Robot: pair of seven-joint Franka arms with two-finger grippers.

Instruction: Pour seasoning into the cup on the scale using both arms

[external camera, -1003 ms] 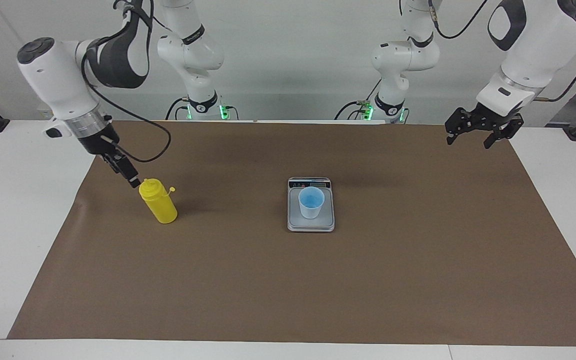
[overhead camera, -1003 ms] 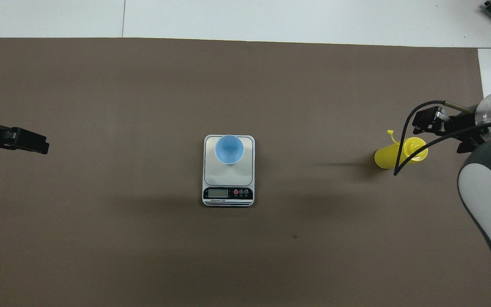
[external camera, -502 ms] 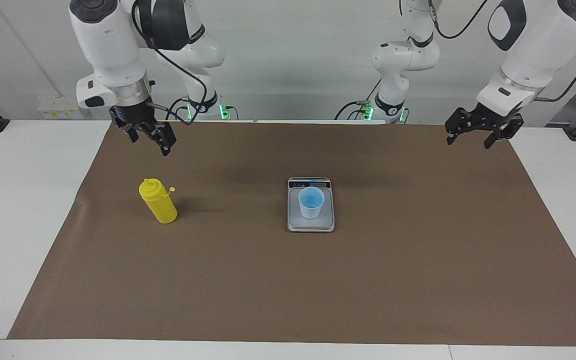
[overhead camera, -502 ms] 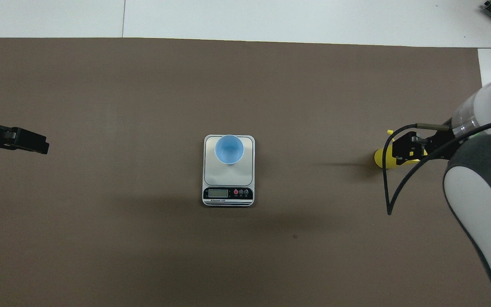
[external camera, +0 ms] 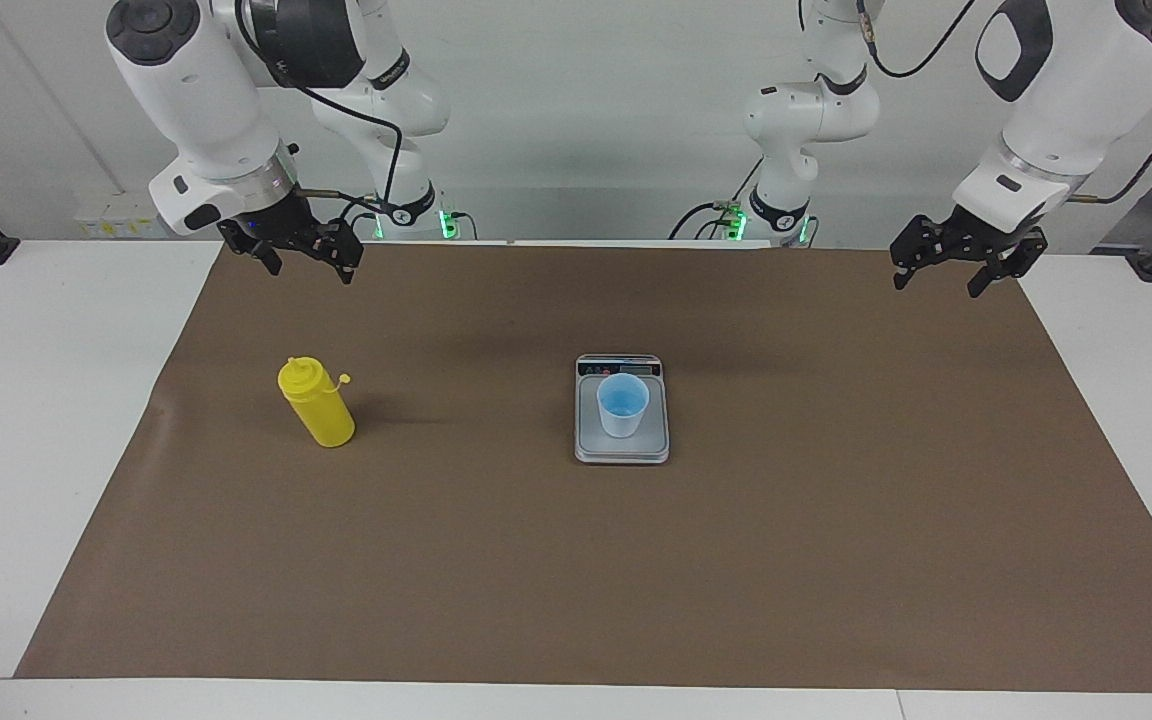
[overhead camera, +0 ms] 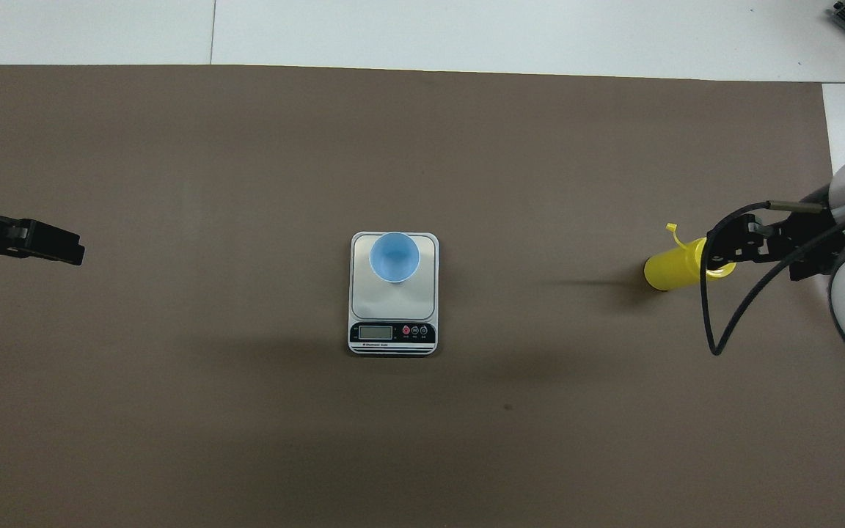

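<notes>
The yellow seasoning bottle (external camera: 317, 404) stands upright on the brown mat toward the right arm's end of the table; it also shows in the overhead view (overhead camera: 670, 268). The pale-blue cup (external camera: 623, 405) stands on the silver-grey scale (external camera: 622, 449) at the mat's middle, and both show from above, the cup (overhead camera: 394, 257) on the scale (overhead camera: 393, 306). My right gripper (external camera: 304, 262) is open and empty, raised in the air, apart from the bottle. In the overhead view it (overhead camera: 760, 253) overlaps the bottle's top. My left gripper (external camera: 941, 278) is open, empty and waits over the mat's other end (overhead camera: 63, 251).
A brown paper mat (external camera: 636, 580) covers most of the white table (external camera: 26, 400). White table strips lie bare at both ends. A black cable (overhead camera: 716, 323) hangs from the right wrist.
My right gripper has shifted a little sideways. The bottle stays standing where it was. The left arm has not moved.
</notes>
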